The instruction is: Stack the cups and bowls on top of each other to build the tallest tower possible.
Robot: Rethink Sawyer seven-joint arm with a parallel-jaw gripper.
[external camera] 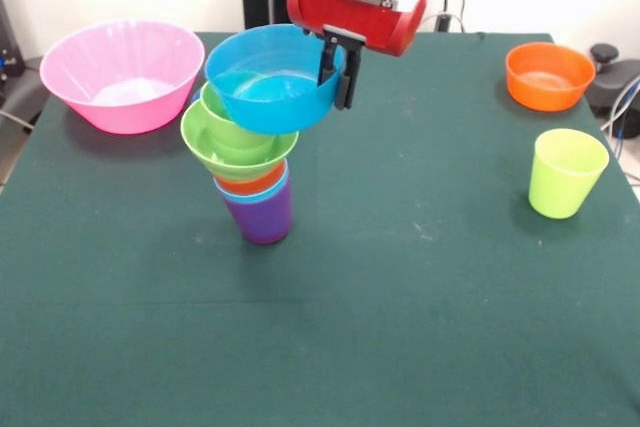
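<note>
Smooth plastic blue bowl (272,89), round, tilted, pinched at its rim by claw (336,72), one finger inside, one outside. It sits over the tower (250,162): ridged green bowl, green cup, purple cup base, left-centre on green cloth table (400,297).

The gripper (336,72) pinches the rim of a blue bowl (272,82) tilted atop the tower (250,172) (purple cup lowest); pink bowl (122,72) far left, orange bowl (548,75) and yellow-green cup (566,173) right.
</note>
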